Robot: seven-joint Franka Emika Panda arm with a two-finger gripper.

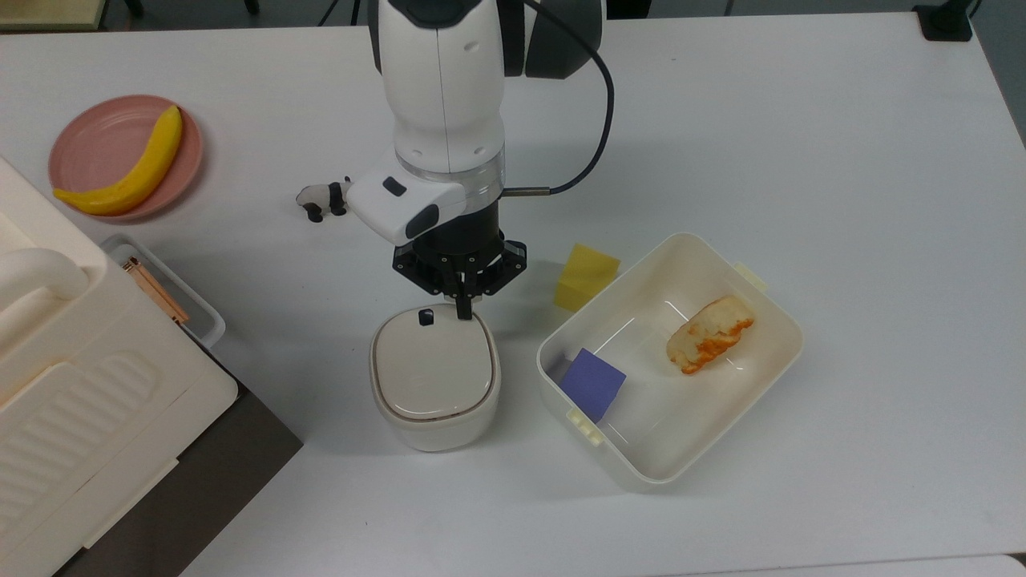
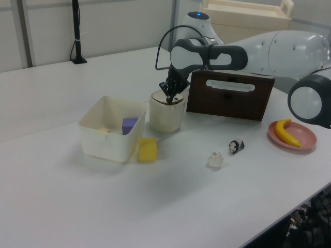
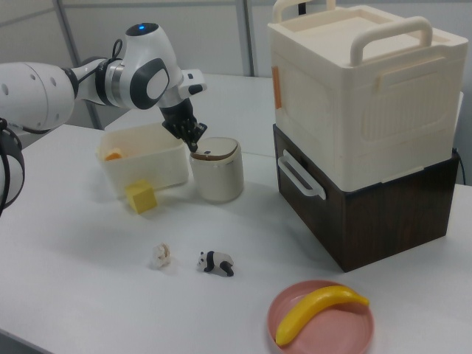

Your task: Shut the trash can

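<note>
White worktop [image 1: 801, 144], no readable labels; cream trash can [image 1: 435, 377] has its lid slightly raised, pincer [image 1: 462, 308] fingers together at the lid's far edge.

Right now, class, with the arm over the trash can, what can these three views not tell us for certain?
- What lies inside the trash can: lid covers it, all views.
- Whether the gripper touches the lid: gap too small, left view and right view.
- The small pale object by the panda figure: too small to identify, right view.
</note>
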